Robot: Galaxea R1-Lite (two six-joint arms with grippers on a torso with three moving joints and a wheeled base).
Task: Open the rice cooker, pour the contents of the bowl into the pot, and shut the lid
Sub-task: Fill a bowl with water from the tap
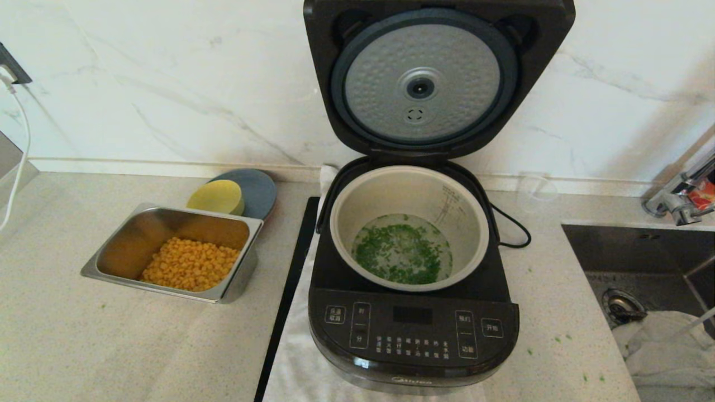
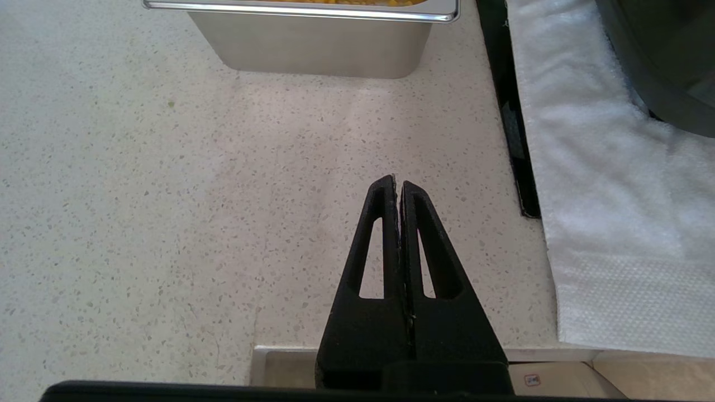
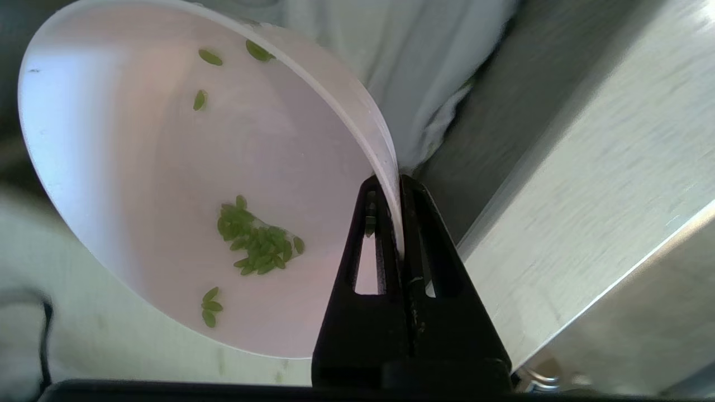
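The glossy black rice cooker [image 1: 413,335] stands mid-counter with its lid [image 1: 422,84] swung upright, dimpled silver underside facing me. Inside, the pale pot [image 1: 341,223] holds chopped green herb bits in clear liquid [image 1: 402,254]. Neither arm shows in the head view. In the right wrist view my right gripper [image 3: 397,184] is shut on the rim of the tilted bowl [image 3: 167,167], whose pink inside keeps only a few green bits [image 3: 254,240]; a steel sink wall and white cloth lie beyond it. My left gripper [image 2: 397,181] hangs shut and empty over the counter's front.
A steel tray [image 1: 111,251] of yellow corn [image 1: 190,265] sits left of the cooker, with a yellow dish [image 1: 215,196] and grey plate [image 1: 260,190] behind it. A white towel [image 1: 296,368] lies under the cooker. The sink [image 1: 642,251] and faucet [image 1: 678,201] are at the right.
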